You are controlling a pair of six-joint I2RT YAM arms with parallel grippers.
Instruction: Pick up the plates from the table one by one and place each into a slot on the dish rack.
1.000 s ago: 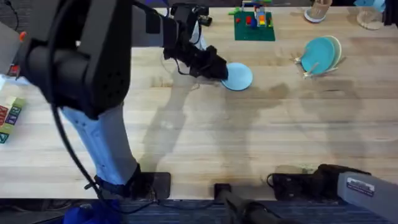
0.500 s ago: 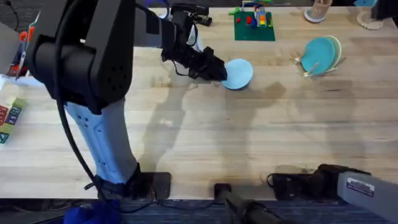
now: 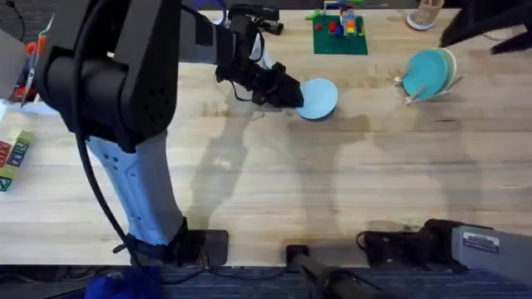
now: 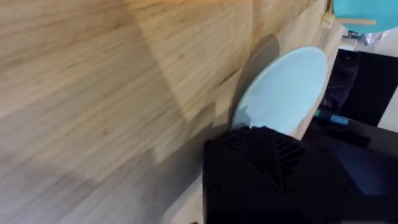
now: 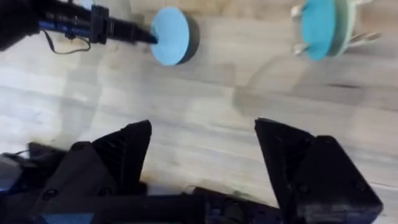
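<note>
My left gripper (image 3: 291, 93) reaches across the table (image 3: 274, 183) and is shut on the near rim of the pale blue plate (image 3: 319, 98). The plate is tilted and raised a little, with its shadow on the wood beneath. In the left wrist view the plate (image 4: 283, 90) sticks out past a black finger (image 4: 261, 162). The dish rack (image 3: 409, 90) stands at the far right with the teal plate (image 3: 426, 73) upright in a slot and a cream plate behind it. My right gripper (image 5: 205, 162) hangs open and holds nothing, above the table at the far right corner, facing the pale blue plate (image 5: 171, 34) and the teal plate (image 5: 318, 28).
A green baseplate (image 3: 339, 43) with toy bricks lies at the far edge. Coloured blocks (image 3: 12, 158) sit at the left edge. A cup-like object (image 3: 426, 13) stands at the far right. A dark shape (image 3: 486, 25) juts in at the top right corner.
The left gripper still holds the pale blue plate in about the same place. A dark shape has come into the top right corner.
</note>
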